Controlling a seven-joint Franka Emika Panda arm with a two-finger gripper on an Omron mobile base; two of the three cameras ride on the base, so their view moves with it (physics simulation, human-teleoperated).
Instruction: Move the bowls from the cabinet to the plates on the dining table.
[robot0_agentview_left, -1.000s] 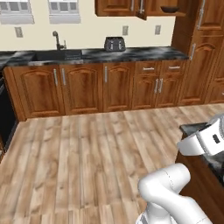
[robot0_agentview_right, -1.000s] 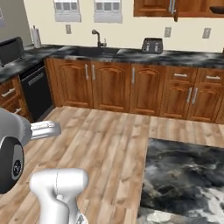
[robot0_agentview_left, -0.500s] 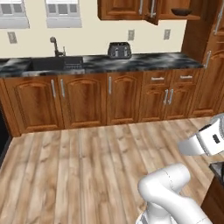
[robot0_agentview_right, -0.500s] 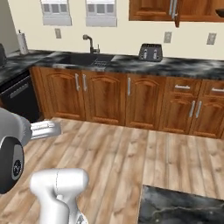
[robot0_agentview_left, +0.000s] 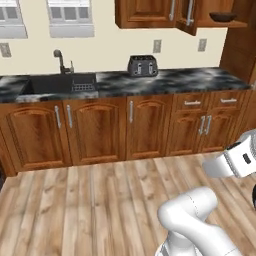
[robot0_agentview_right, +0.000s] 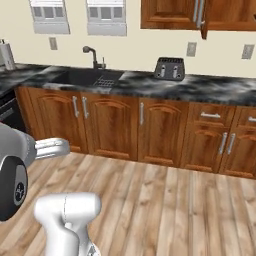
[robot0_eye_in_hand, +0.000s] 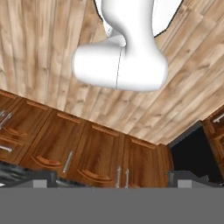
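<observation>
Wall cabinet (robot0_agentview_left: 170, 12) sitting open at upper right of frame, dark brown bowl (robot0_agentview_left: 223, 17) resting on its shelf, gripper (robot0_eye_in_hand: 112, 178) jaws standing spread wide, gripping nothing

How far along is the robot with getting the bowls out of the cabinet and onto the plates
About halfway, by the look of it. Done: the wall cabinet stands open, with a dark bowl on its shelf. In hand: nothing; the gripper is open and empty, looking at floor and base cabinets, while the robot faces the counter with the toaster. Left: take that bowl out and carry it to a plate.
</observation>
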